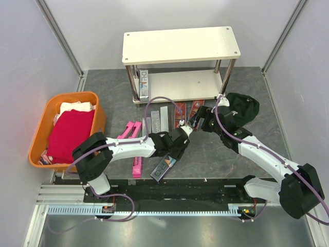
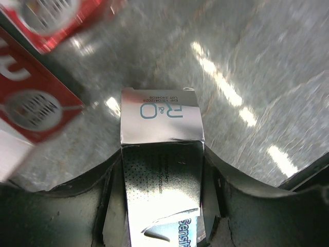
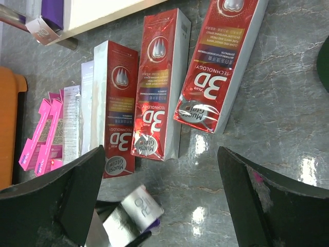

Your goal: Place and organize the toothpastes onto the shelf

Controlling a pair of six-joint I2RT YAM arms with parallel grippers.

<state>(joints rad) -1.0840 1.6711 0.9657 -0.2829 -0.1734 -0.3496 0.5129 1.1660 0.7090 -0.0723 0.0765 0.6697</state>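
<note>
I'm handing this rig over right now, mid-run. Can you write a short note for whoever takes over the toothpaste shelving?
Left gripper: shut on a silver R&O box, not yet at the shelf.
Right gripper: open, empty, over the three red 3D boxes.
Done: one shelved box at the left end of the lower board; nothing shows on the top board.
Left: the red boxes, pink boxes and grey boxes lie on the table in front of the shelf. Shelve the held box, then these.
</note>
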